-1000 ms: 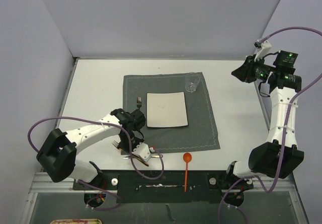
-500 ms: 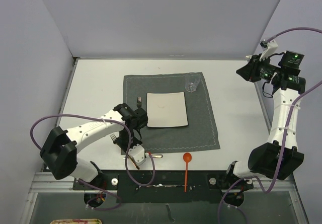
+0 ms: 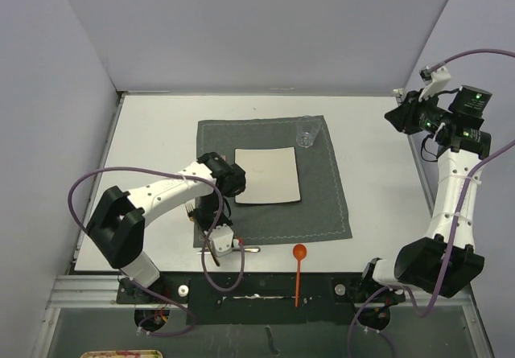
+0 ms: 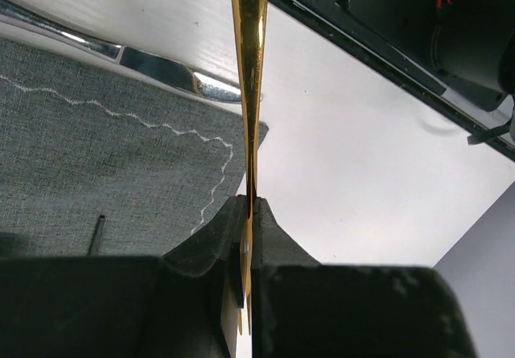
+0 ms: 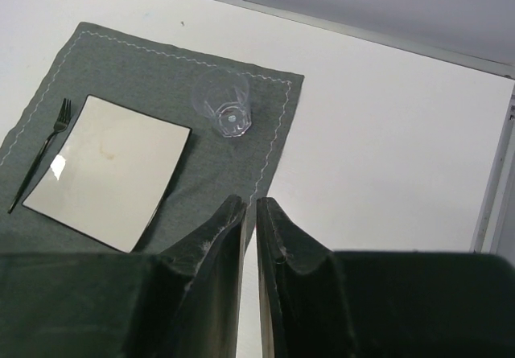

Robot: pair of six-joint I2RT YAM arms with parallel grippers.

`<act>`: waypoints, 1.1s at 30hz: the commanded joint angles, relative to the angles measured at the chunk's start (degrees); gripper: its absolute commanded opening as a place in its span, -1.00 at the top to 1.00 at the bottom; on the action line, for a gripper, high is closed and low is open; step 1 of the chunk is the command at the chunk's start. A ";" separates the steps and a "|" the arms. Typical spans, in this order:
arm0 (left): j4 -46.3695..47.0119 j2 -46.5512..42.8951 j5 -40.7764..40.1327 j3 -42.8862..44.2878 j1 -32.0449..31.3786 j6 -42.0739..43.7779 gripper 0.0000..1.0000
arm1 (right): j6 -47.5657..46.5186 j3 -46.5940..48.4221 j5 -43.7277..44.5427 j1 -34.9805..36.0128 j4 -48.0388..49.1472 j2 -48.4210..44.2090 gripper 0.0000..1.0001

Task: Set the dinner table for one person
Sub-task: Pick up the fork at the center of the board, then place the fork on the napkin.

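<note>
The white dinner table [image 3: 378, 181] carries a dark grey placemat [image 3: 322, 205] with a square off-white plate [image 3: 267, 175], a clear glass [image 3: 306, 132] and a small black fork [image 3: 222, 162] left of the plate. My left gripper [image 3: 219, 242] hangs over the mat's near left corner. It is shut [image 4: 249, 209] on a thin gold utensil [image 4: 251, 92], seen edge-on. A silver utensil [image 4: 161, 64] lies on the table at that corner. My right gripper [image 3: 396, 117] is raised at the far right, its jaws [image 5: 250, 205] a narrow slit apart and holding nothing.
An orange spoon [image 3: 298, 273] lies at the near edge, its bowl on the table and its handle over the black base rail [image 3: 257, 298]. Grey walls [image 3: 48, 92] close the left and back sides. Purple cables [image 3: 80, 193] loop beside both arms.
The left arm has folded in toward the placemat and turned its wrist, the gold utensil staying in the jaws near the mat's corner. The right arm has drifted up and to the right.
</note>
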 commanded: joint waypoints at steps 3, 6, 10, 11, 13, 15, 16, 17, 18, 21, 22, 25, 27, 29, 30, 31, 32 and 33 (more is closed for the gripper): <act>-6.49 5.53 -2.39 6.50 3.78 9.90 1.00 | -1.16 -2.44 0.67 -3.37 3.66 -1.47 0.73; -6.55 8.68 -3.27 8.88 5.87 12.16 1.00 | -0.91 -3.96 0.23 -4.61 5.28 -0.88 0.73; -3.86 10.46 -3.48 9.73 6.44 13.50 1.00 | -2.18 -3.65 -1.01 -5.48 4.18 1.22 0.75; -3.36 10.75 -3.69 9.87 6.58 13.88 1.00 | -2.36 -3.62 -1.45 -5.82 4.12 1.63 0.76; -1.52 11.06 -4.71 8.89 6.90 15.15 1.00 | -2.37 -3.82 -2.24 -6.40 4.19 2.13 0.76; -0.71 11.85 -6.02 8.18 7.07 16.22 1.00 | -2.34 -4.35 -3.03 -6.78 4.12 2.41 0.77; -0.35 12.24 -6.30 8.10 7.11 16.80 1.00 | -2.47 -4.78 -3.29 -7.00 4.09 2.37 0.77; 0.05 12.48 -6.60 8.28 7.26 17.55 1.00 | -2.76 -5.29 -3.39 -7.18 4.08 2.24 0.77; 0.74 12.96 -7.13 8.60 7.56 18.52 1.00 | -3.00 -5.96 -3.51 -7.42 4.08 2.00 0.77; 3.05 14.41 -9.94 9.27 9.41 22.82 1.00 | -3.42 -8.05 -3.79 -8.27 4.55 1.25 0.77; 4.10 14.67 -11.12 8.86 10.16 24.40 1.00 | -3.46 -8.60 -4.07 -8.58 4.71 1.02 0.77; 6.22 15.50 -13.60 8.12 11.73 28.03 1.00 | -3.27 -10.05 -4.62 -9.29 5.68 0.97 0.77; 7.64 16.29 -14.07 8.31 12.12 29.66 1.00 | -2.96 -10.81 -4.89 -9.49 6.35 1.45 0.77; 8.16 17.12 -14.56 9.24 12.37 30.82 1.00 | -2.76 -11.29 -5.21 -9.58 6.82 2.10 0.78; 8.30 17.39 -15.01 9.64 12.70 31.81 1.00 | -2.43 -11.67 -5.21 -9.58 7.06 2.47 0.78; 8.84 17.66 -15.69 9.82 13.13 33.08 1.00 | -2.10 -11.93 -5.40 -9.68 7.43 2.85 0.78; 9.46 17.94 -16.37 9.89 13.67 34.24 1.00 | -1.59 -12.23 -5.73 -9.73 8.03 3.16 0.79; 10.12 18.47 -16.71 10.11 14.10 35.23 1.00 | -1.02 -12.43 -5.94 -9.82 8.56 3.52 0.79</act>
